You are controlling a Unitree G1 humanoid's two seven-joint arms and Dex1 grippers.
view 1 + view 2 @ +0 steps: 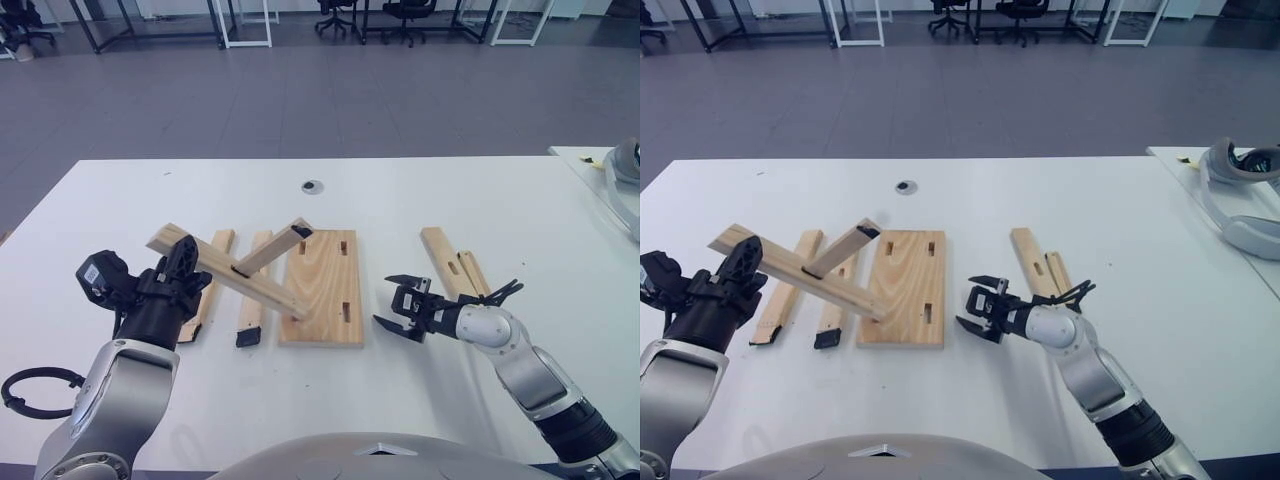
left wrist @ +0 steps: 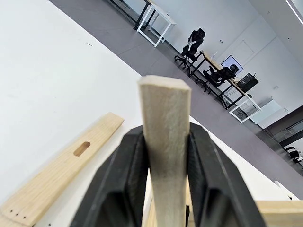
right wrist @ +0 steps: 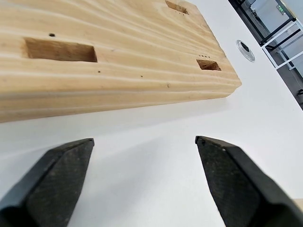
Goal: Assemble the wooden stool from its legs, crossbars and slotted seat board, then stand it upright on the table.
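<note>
Clamping one end of a long pale wooden leg (image 1: 268, 292), the left gripper (image 1: 182, 265) holds it slanted above the white table (image 1: 130, 195), with the far end down at the left edge of the rectangular slotted wooden seat board (image 1: 322, 295). A shorter pale crossbar (image 1: 275, 250) sticks out from the middle of that held leg, so the two make a T. The left wrist view shows up close what the head views only hint at: the black fingers (image 2: 120, 179) are pressed flat on both faces of the wood.

Beneath the held piece, two more legs lie side by side on the table, the left one (image 1: 222, 243) partly hidden and the right one (image 1: 252, 312) ending in a black foot. The seat board lies flat just beside them.

Right of the board, the right gripper (image 1: 385, 300) sits low over the table with its fingers spread wide and nothing in them; the right wrist view shows the board's rectangular slots just ahead of the fingertips (image 3: 52, 177). Behind the gripper lie another slotted wooden leg (image 1: 438, 255) and a thinner wooden bar (image 1: 470, 270), touching each other.
</note>
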